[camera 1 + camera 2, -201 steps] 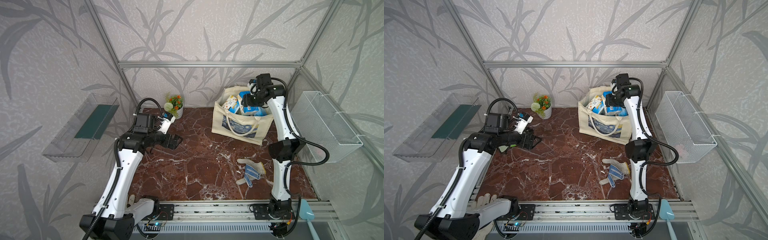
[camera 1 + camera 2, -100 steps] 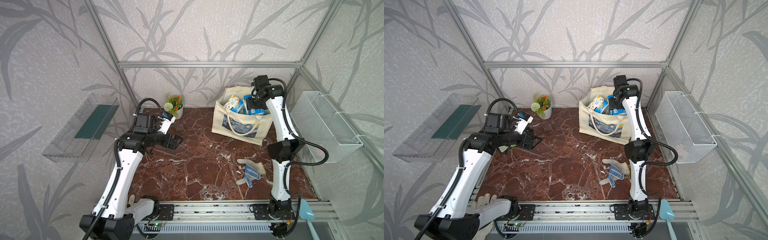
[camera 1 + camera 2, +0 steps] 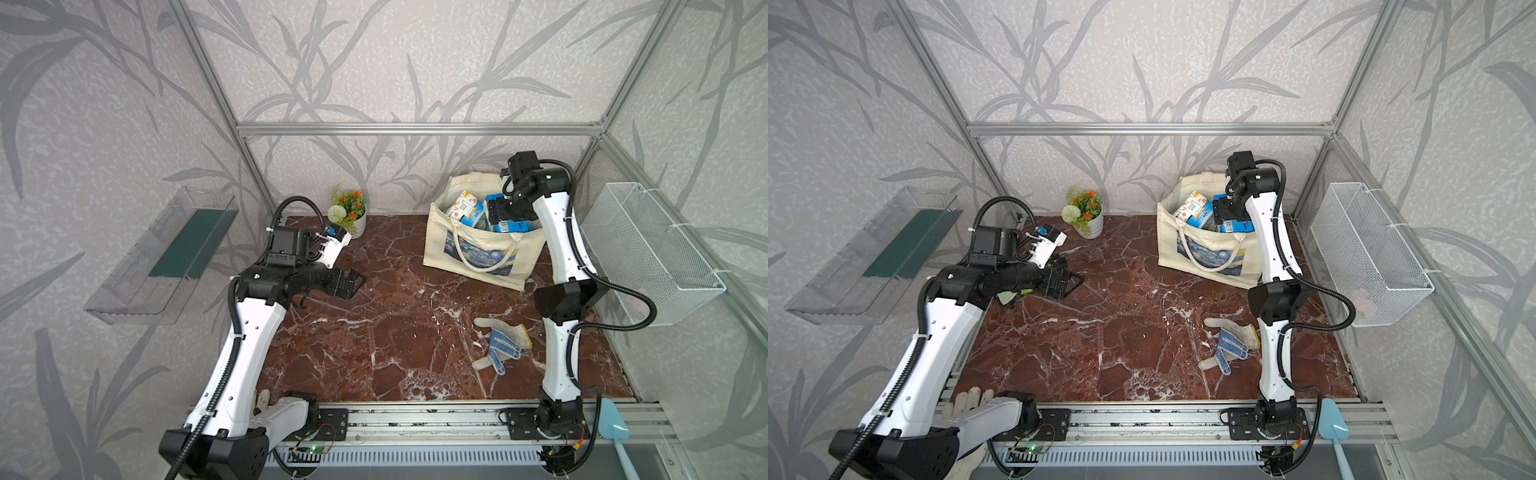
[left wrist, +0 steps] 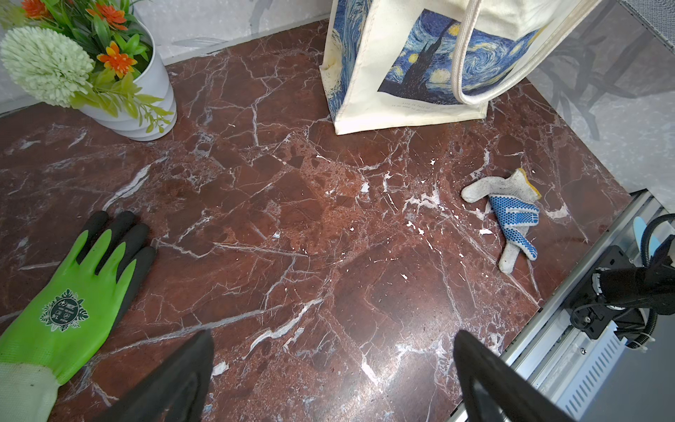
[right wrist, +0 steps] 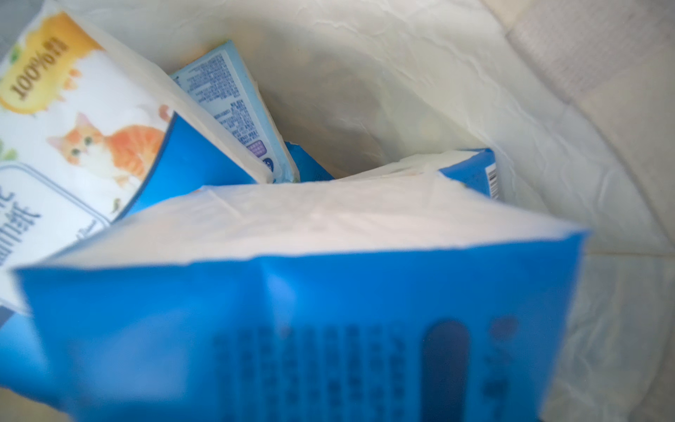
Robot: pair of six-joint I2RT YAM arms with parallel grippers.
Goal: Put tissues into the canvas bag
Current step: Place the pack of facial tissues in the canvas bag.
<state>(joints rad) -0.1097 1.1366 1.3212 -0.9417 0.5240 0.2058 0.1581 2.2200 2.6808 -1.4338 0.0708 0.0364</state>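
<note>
A: In both top views the right gripper (image 3: 500,211) has shifted slightly. Its blue pack (image 3: 513,226) now sits among the tissues (image 3: 465,208) inside the canvas bag (image 3: 436,245).
B: Left wrist?
A: The left gripper (image 4: 332,369) is spread and empty. The counter (image 4: 328,237) shows no loose pack.
B: Right wrist?
A: The pack fills it; released or not, I cannot tell. Packing looks nearly done.

The tissues (image 5: 292,310) are blue and white, with an orange cat print on one; the canvas bag (image 4: 369,73) is cream with a blue-and-yellow swirl print; the glove (image 4: 511,215) is white with blue dots.
</note>
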